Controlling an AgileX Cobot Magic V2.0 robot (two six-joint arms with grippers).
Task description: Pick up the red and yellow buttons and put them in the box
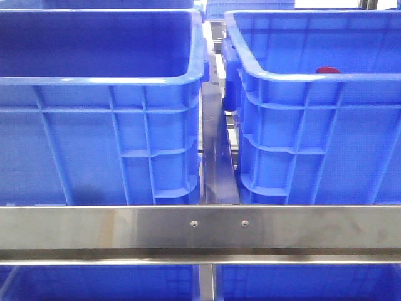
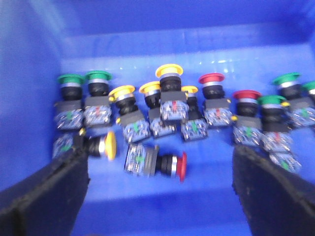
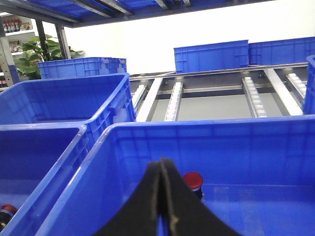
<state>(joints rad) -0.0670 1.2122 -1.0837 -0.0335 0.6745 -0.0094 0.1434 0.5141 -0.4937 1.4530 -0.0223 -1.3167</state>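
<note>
The left end effector [image 2: 160, 191] hangs inside a blue crate [image 2: 147, 39] with its dark fingers [image 2: 44, 196] spread wide and nothing between them. Beyond the fingertips a crowd of push buttons lies on the crate floor. Nearest the gap, a red button [image 2: 165, 164] lies on its side, its cap turned toward the far finger. Close by the other finger lies a yellow button [image 2: 101, 146], also tipped over. Further out from the fingertips, more lie on their sides in a loose row: green-capped ones [image 2: 71, 81] at one end, yellow caps [image 2: 169, 72] around the middle, red caps [image 2: 211, 78] past them, and more green toward the other end. This view is a little blurred, so fine detail on the button bodies is hard to read.

The right end effector [image 3: 161, 196] has its fingers pressed together, and I see nothing pinched between them. It sits over the second crate, the box [image 3: 206, 130], where a single red-capped button [image 3: 193, 181] stands just beyond and to one side of the fingertips.

From the front, the two crates sit side by side behind a steel rail [image 1: 200, 229], the left crate [image 1: 100, 144] and the right one [image 1: 313, 144] a little apart, with a red cap [image 1: 327, 70] just peeking over the right crate's rim. Neither arm shows in that view.
</note>
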